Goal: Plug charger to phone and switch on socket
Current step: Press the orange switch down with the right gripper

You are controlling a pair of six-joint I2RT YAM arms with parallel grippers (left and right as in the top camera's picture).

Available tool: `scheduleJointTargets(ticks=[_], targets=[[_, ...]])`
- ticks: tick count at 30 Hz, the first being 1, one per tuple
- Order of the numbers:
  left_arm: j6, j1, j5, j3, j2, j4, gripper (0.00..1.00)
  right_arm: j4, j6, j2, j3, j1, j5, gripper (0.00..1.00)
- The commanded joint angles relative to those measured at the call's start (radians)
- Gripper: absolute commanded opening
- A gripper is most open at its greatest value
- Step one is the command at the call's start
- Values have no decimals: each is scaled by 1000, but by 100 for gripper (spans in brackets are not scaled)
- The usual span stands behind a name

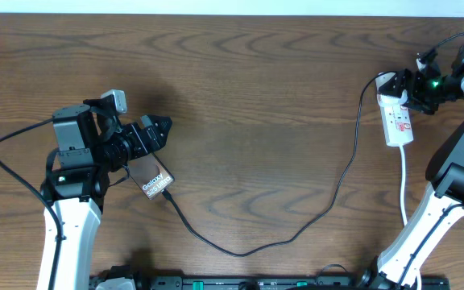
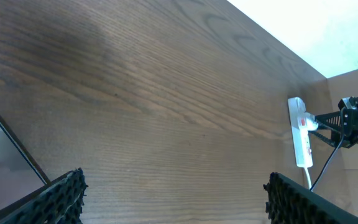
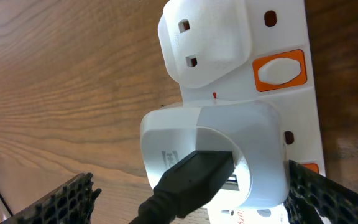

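Note:
The phone (image 1: 155,181) lies on the table under my left arm, face up with "Galaxy" lettering; its corner shows in the left wrist view (image 2: 2,152). The black charger cable (image 1: 329,197) runs from the phone's lower end across the table to a white adapter (image 3: 213,152) plugged into the white socket strip (image 1: 395,117). My left gripper (image 1: 158,133) is open and empty high above the table. My right gripper (image 1: 409,84) is open, hovering over the strip's top end, fingers either side of the adapter (image 3: 191,193). An orange switch (image 3: 279,70) shows beside the empty outlet.
The strip's white cord (image 1: 403,189) runs down toward my right arm's base (image 1: 449,181). The strip also shows far off in the left wrist view (image 2: 300,130). The table's far edge is close behind the strip.

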Motion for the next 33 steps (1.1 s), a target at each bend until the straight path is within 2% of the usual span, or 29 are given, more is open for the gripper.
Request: scheduleJointTargets(ticks=[1, 18, 25, 33], targets=[[9, -4, -9, 2, 5, -2, 91, -5, 14, 25, -7, 59, -152, 90], [8, -4, -9, 2, 5, -2, 90, 60, 14, 26, -163, 62, -160, 86], [9, -4, -9, 2, 5, -2, 90, 51, 75, -8, -144, 54, -27, 92], [8, -4, -9, 2, 5, -2, 90, 40, 159, -154, -142, 36, 122, 93]])
